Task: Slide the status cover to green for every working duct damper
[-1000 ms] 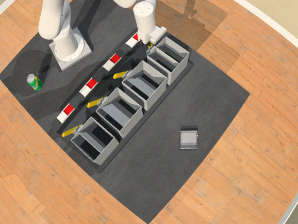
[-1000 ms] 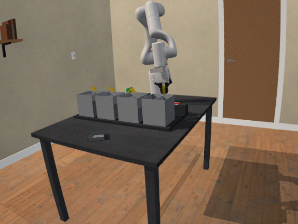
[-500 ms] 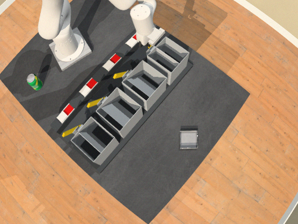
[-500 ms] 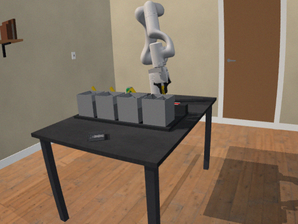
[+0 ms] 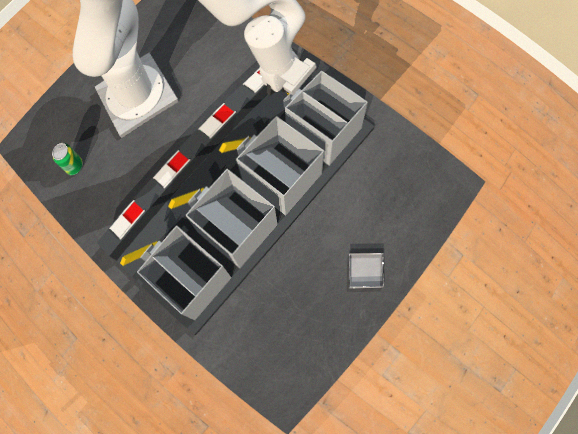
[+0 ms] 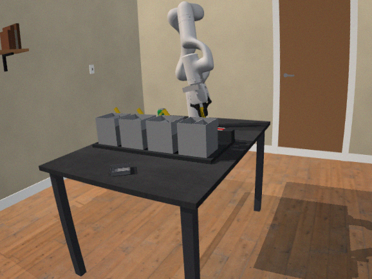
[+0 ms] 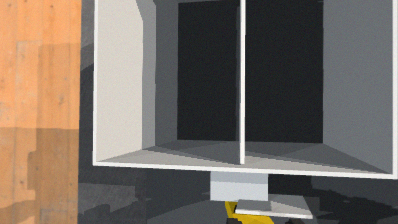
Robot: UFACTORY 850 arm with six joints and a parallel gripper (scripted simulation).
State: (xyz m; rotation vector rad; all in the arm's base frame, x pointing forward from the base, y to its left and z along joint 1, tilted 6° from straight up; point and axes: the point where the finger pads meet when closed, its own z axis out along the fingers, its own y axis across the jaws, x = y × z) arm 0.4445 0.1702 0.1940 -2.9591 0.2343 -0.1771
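Four grey open-topped dampers stand in a row on a dark base. The end one [image 5: 345, 125] [image 6: 196, 138] [image 7: 120, 85] fills the wrist view, and its blade [image 7: 242, 80] shows edge-on, upright in the duct. My gripper [image 5: 280, 87] [image 6: 201, 109] is at that damper's near side, shut on its yellow handle [image 6: 202, 111] [image 7: 232, 211]. The other three yellow handles [image 5: 137, 253] [image 5: 184, 198] [image 5: 232, 145] stick out free. Three sliders [image 5: 127, 217] [image 5: 172, 167] [image 5: 218, 119] show red. The fourth slider [image 5: 254, 82] [image 6: 221, 129] is partly hidden by my wrist, with red showing.
A green soda can [image 5: 67, 159] [image 6: 162, 112] stands left of the arm's base [image 5: 135, 95]. A small grey tray [image 5: 366, 270] [image 6: 120, 170] lies on the table in front of the dampers. The table edge runs close behind the end damper.
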